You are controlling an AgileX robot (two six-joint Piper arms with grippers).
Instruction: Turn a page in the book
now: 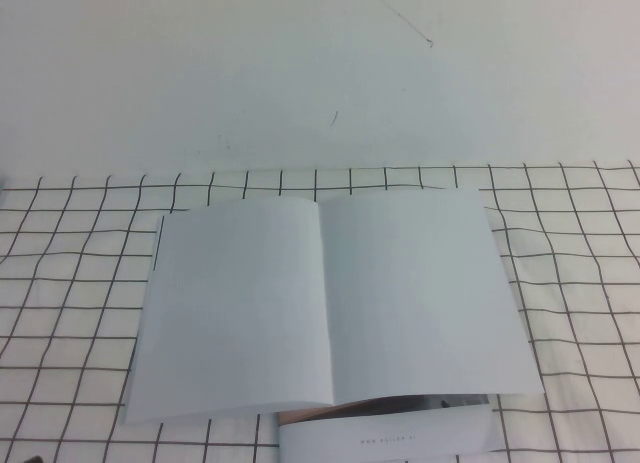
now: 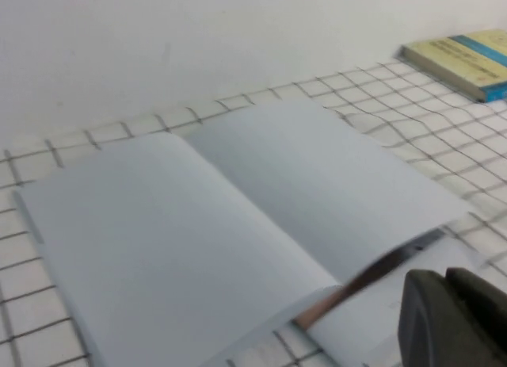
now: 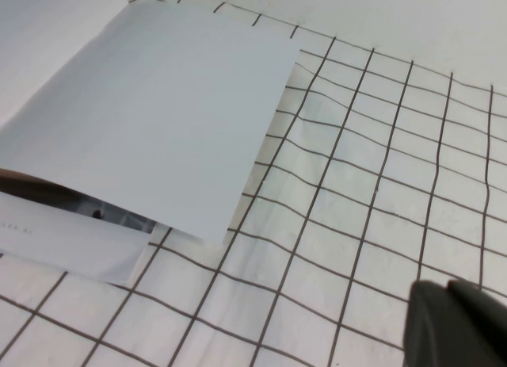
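The right tool (image 3: 455, 323) only shows as a dark tip at the edge of its own wrist view, hanging over bare checked cloth off to the side of the book, fingers pressed together with nothing between them. The left tool (image 2: 451, 319) is the same story: a dark lump at the corner of the left wrist view, near the book's front edge. That one is pinched shut too. Neither tool touches the paper.

The book (image 1: 330, 303) lies open flat on the checked cloth (image 1: 70, 283) that covers the table, both facing sheets blank white, spine crease running down the middle. The page (image 1: 420, 293) is the blank sheet on the right of that crease, lying flat with its outer corner hanging a bit past what is under it.

Sticking out from under the book's near edge is a white strip with small grey lettering (image 1: 390, 438), plus a dark sliver between it and the page. Beyond the book, the cloth ends against a plain white wall (image 1: 300, 73). In the left wrist view, a yellow book with a blue band (image 2: 463, 62) sits on the cloth well apart from the open book.
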